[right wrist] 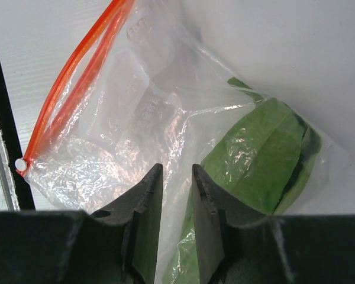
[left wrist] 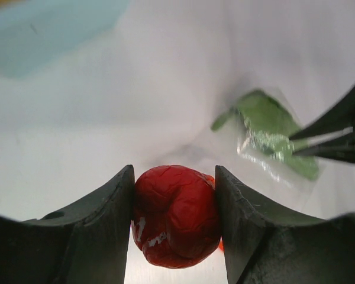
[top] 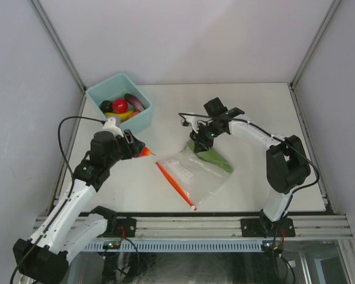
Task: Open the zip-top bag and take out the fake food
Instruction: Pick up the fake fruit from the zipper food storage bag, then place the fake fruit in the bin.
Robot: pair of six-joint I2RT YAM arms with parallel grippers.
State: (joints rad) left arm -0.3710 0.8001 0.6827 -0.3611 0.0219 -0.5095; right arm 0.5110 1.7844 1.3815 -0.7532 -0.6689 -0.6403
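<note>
The clear zip-top bag (top: 189, 174) lies flat mid-table, its orange-red zip strip (top: 174, 184) toward the left arm. A green leafy piece (top: 213, 157) of fake food shows inside the bag's far end (right wrist: 266, 160). My right gripper (top: 200, 141) hovers over that far end, its narrow jaws (right wrist: 174, 168) slightly open above the plastic (right wrist: 136, 118). My left gripper (top: 143, 151) hovers just left of the zip strip, shut on a round, wrinkled red fake food piece (left wrist: 176, 216). In the left wrist view the green piece (left wrist: 266, 121) and the right fingers (left wrist: 337, 133) lie ahead.
A light teal bin (top: 141, 118) stands at the back left, holding a red apple (top: 119, 105), a yellow banana (top: 123, 116), a purple eggplant (top: 134, 102) and a dark round piece (top: 106, 106). Enclosure walls ring the table; a metal rail (top: 225, 228) runs along the near edge.
</note>
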